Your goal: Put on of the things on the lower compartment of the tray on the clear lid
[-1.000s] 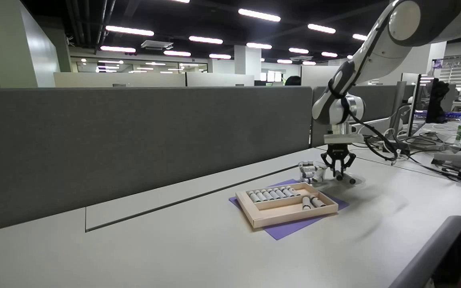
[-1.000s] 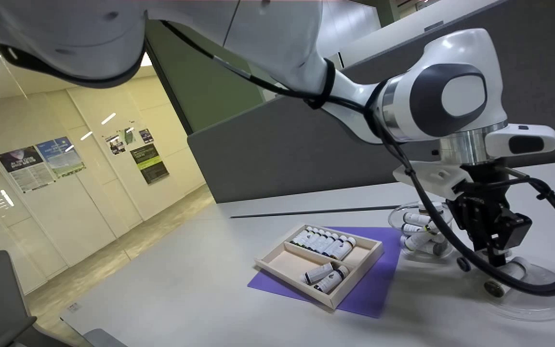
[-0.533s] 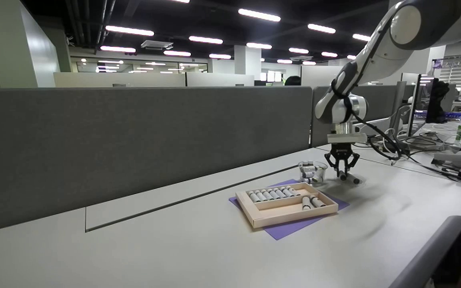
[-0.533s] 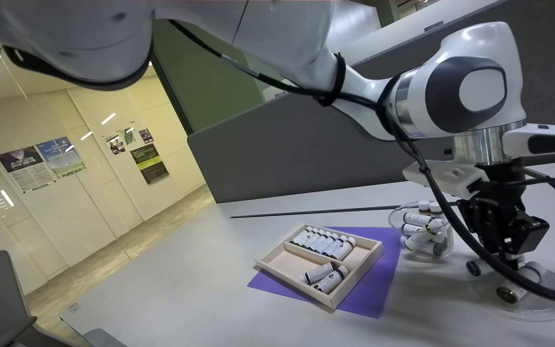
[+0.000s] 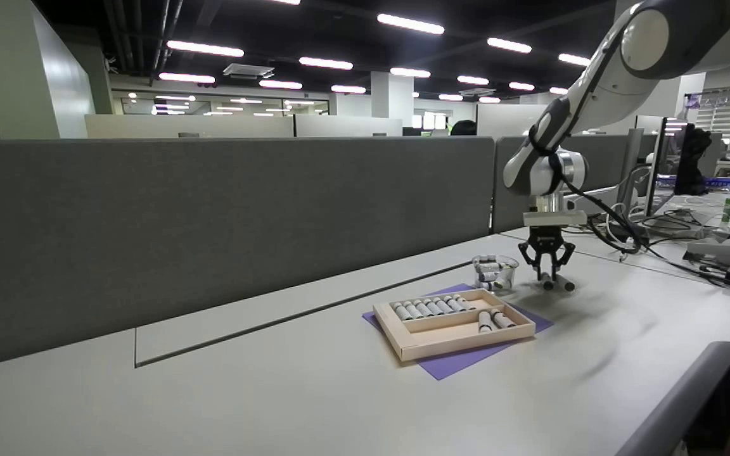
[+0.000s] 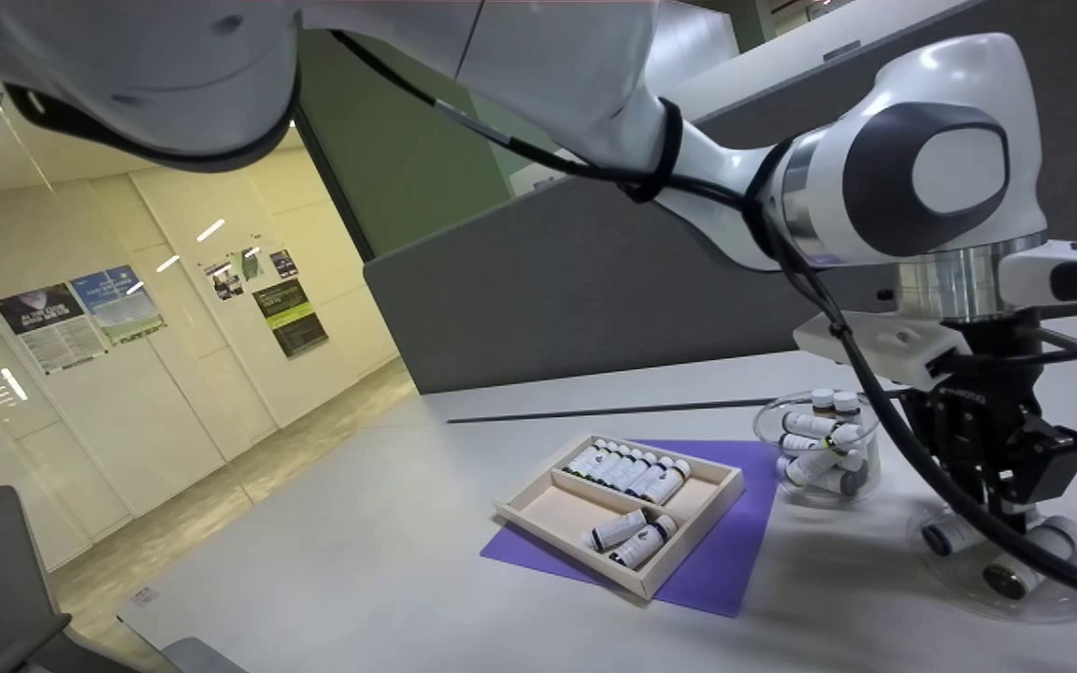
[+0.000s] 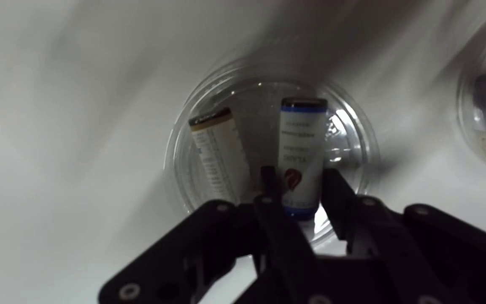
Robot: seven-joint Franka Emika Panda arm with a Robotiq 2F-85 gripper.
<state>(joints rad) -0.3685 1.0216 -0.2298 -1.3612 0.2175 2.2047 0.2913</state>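
Note:
The tan tray (image 5: 454, 347) (image 6: 552, 509) lies on the purple sheet. Its upper compartment holds a row of several white vials (image 6: 627, 470); its lower one holds two loose vials (image 6: 632, 537). My gripper (image 5: 547, 277) (image 6: 1013, 514) (image 7: 300, 177) points down over the clear round lid (image 6: 962, 575) (image 7: 363, 141). Its fingers are opening on both sides of a blue-banded white vial (image 6: 952, 535) (image 7: 302, 139). This vial is low over the lid; I cannot tell whether it touches it. A brown-banded vial (image 6: 1034, 558) (image 7: 220, 154) lies in the lid beside it.
A clear cup (image 5: 514, 273) (image 6: 768, 425) with several vials stands between tray and lid, and its edge shows in the wrist view (image 7: 462, 99). The purple sheet (image 6: 735, 551) sticks out under the tray. A grey partition (image 5: 225, 234) runs behind the table.
My gripper has moved away from the cup and tray, carrying the blue-banded vial over the lid beside the other vial. The tray and cup have not moved.

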